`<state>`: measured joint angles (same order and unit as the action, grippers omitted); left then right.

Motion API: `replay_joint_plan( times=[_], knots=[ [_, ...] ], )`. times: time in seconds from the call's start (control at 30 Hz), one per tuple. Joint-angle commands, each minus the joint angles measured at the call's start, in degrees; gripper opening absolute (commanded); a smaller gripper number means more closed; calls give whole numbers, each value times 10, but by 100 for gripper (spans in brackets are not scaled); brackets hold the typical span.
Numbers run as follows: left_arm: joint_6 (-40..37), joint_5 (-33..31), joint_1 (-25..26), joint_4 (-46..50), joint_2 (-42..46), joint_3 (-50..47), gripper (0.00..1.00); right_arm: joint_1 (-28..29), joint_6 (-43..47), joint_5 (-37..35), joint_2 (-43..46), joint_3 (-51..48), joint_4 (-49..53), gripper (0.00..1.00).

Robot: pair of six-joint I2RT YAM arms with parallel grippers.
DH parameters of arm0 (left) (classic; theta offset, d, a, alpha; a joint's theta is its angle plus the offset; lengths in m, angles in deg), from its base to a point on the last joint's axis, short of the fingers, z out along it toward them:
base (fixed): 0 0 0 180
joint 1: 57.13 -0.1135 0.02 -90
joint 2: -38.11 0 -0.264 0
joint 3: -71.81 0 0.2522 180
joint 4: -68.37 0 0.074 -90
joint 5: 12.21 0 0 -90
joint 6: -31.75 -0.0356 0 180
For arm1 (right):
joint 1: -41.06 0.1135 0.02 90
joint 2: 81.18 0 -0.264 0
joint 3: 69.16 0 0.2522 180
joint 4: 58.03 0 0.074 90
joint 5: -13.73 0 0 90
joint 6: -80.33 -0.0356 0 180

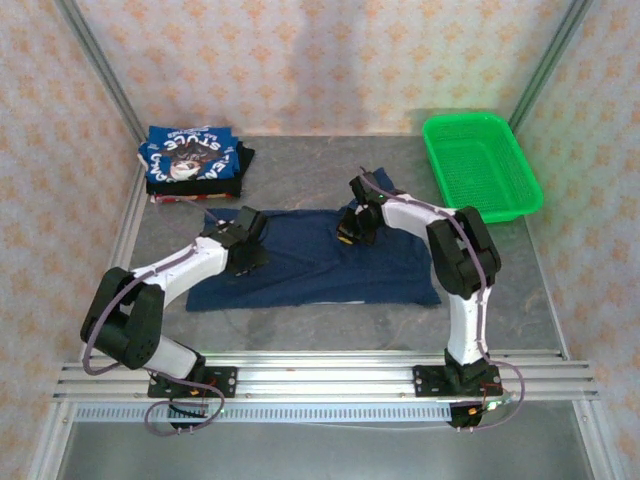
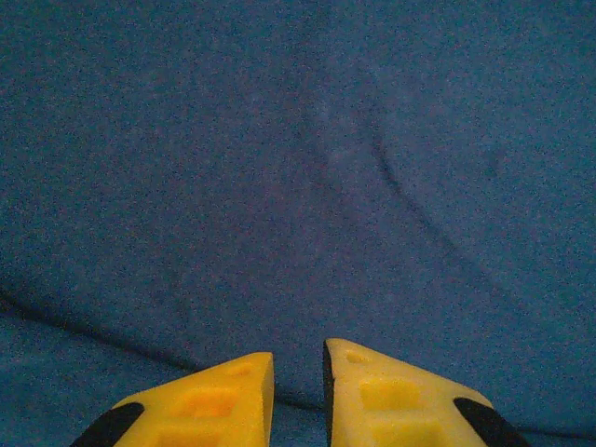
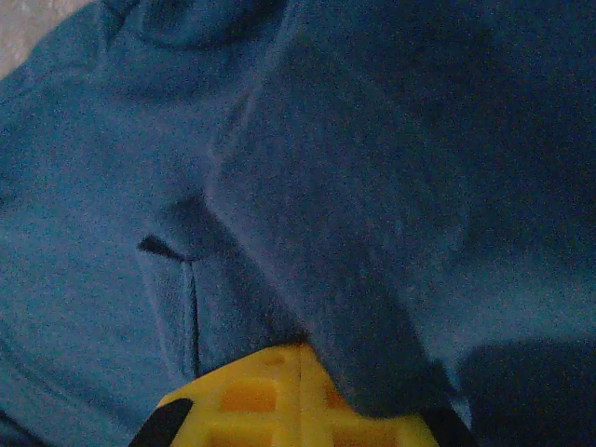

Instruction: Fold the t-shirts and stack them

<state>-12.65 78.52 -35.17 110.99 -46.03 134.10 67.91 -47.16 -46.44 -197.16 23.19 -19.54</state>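
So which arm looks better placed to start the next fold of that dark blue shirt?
Probably the right. The right gripper is shut with a ridge of the navy t-shirt seemingly pinched at its tips; the left gripper rests on flat cloth, its grip unclear.

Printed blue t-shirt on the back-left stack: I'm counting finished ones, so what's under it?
Under the printed blue t-shirt, black cloth pokes out on the right and a red edge shows nearest the arms. The rest is covered, so the count can't be told.
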Motion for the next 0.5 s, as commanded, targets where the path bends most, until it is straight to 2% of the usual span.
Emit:
replay_joint_plan(
  times=[0.0, 0.17, 0.23, 0.4, 0.47],
  knots=[
    [4, -32, -6, 5, 18, -18, 21, 0, -7, 1, -29, 35, -36, 3],
    [-5, -33, -6, -1, 16, -40, 21, -1, -27, 67, -72, 48, -148, 15],
    [-8, -34, -5, -1, 16, -48, 21, -3, -44, 72, -74, 35, -195, 19],
    [-5, -40, -7, 11, 36, -59, 21, -19, -127, 104, -27, -40, -381, 36],
    [-1, -40, -9, 20, 52, -56, 21, -24, -134, 117, 4, -51, -403, 42]
  ],
)
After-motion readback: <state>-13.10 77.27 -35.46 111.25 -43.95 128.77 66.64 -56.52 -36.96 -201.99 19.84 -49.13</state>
